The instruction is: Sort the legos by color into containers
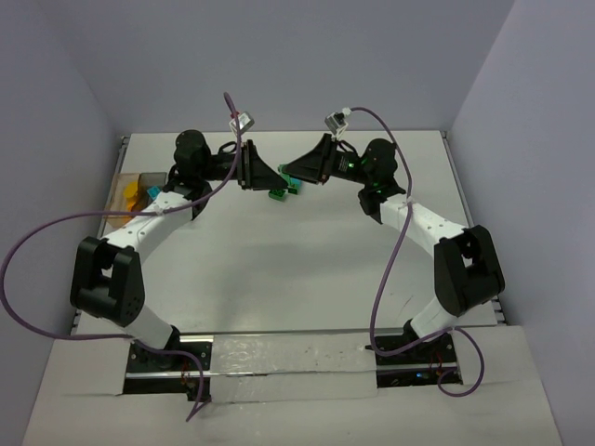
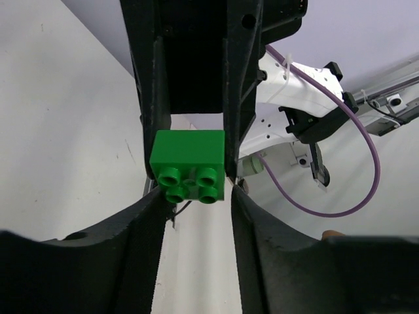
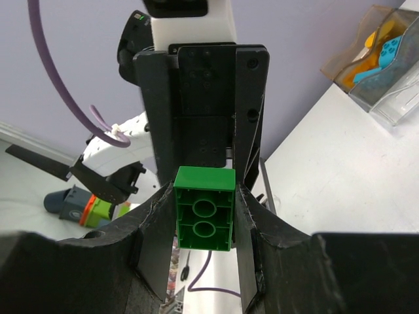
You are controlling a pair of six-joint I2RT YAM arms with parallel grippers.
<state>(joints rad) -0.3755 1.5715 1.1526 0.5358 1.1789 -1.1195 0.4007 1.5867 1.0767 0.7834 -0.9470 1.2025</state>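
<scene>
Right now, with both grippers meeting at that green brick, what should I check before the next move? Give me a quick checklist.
1. Right gripper shut on the green brick: ok.
2. Brick sits square between the right fingers, not tilted: ok.
3. Left gripper lined up, one finger on each side of the brick: ok.
4. Left gripper firmly clamped on the brick: not yet.
5. Containers on the left arm's side, at the table's left edge: ok.
6. Which container takes green: cannot tell. No green shows in the brown-tinted container.
</scene>
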